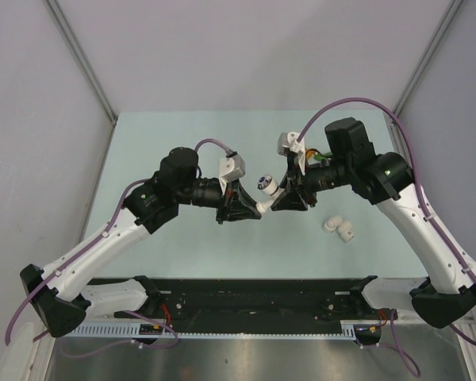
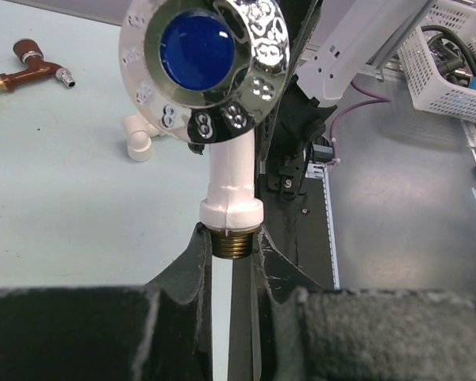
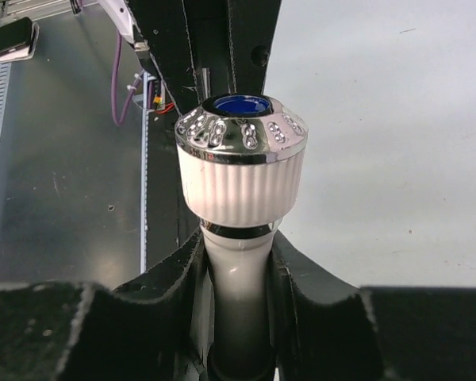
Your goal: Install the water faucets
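White faucet (image 2: 230, 178) is held up over the middle of the counter, pinched from both ends. Left gripper (image 2: 230, 238) is clamped on its brass thread, and right gripper (image 3: 238, 246) is closed round the neck under the knob. Connectors (image 1: 339, 228) lie toward the near-right corner, so I reckon the right arm's nearer.

Far-left table (image 1: 190, 131) free; white faucet (image 1: 266, 184), connectors (image 1: 339, 228) centre-right.
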